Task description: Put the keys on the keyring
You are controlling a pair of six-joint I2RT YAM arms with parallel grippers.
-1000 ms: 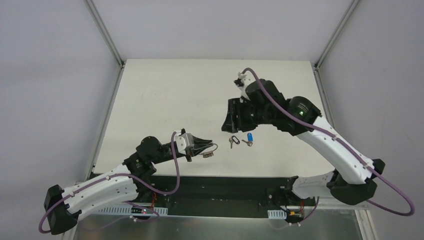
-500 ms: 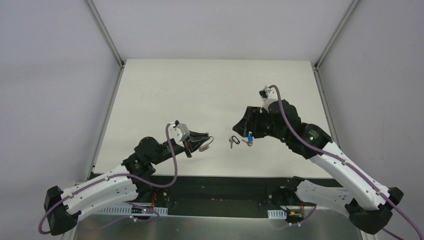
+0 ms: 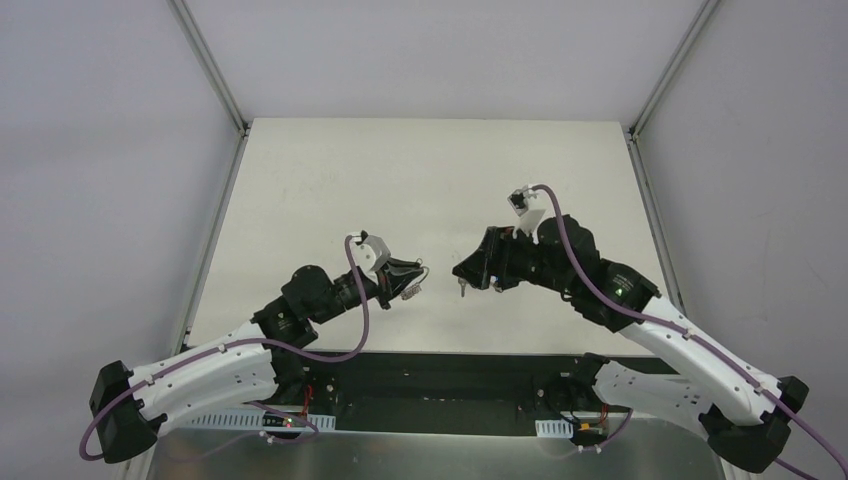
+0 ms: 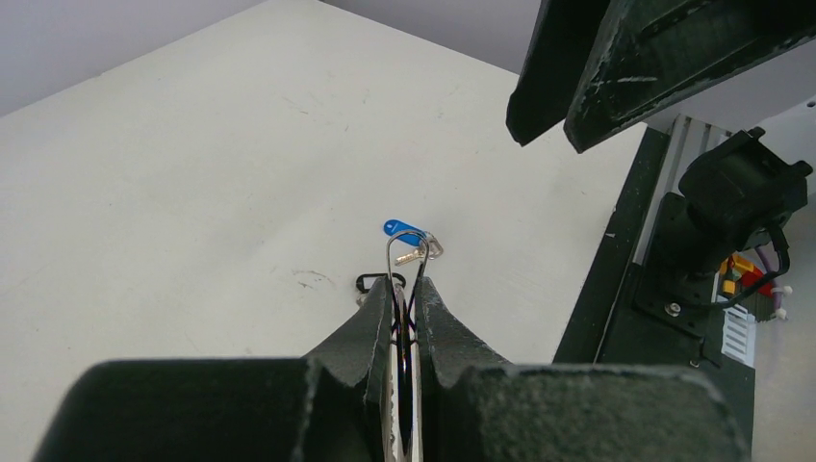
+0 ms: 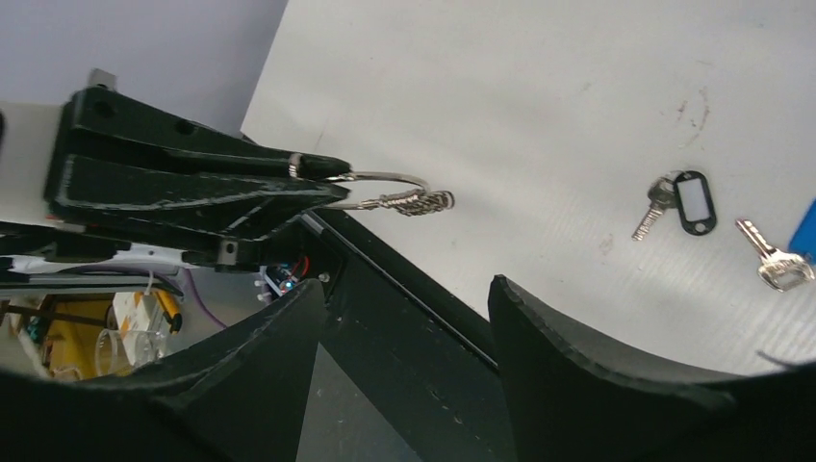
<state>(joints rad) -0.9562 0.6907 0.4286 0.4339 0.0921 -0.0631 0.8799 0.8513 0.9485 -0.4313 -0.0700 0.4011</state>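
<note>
My left gripper (image 3: 417,273) is shut on the keyring (image 3: 408,289), a thin silver wire loop with a small coiled metal piece (image 5: 420,202), held well above the table. In the left wrist view the loop (image 4: 405,258) sticks out past the shut gripper (image 4: 405,282). Two keys lie on the table beyond it, one with a black tag (image 5: 693,200) and one with a blue tag (image 4: 403,231). My right gripper (image 3: 463,270) hangs open over the keys, facing the ring, with nothing between its fingers (image 5: 539,332). From above it hides most of both keys.
The white table (image 3: 400,180) stretches far behind both grippers. Its near edge meets a black rail (image 5: 423,318) and the arm bases (image 3: 440,385). Grey walls and metal posts (image 3: 210,70) border the table.
My right arm swung down and left over the keys, toward the left gripper, and its jaws widened. The left gripper moved a little away from the arm bases with the ring.
</note>
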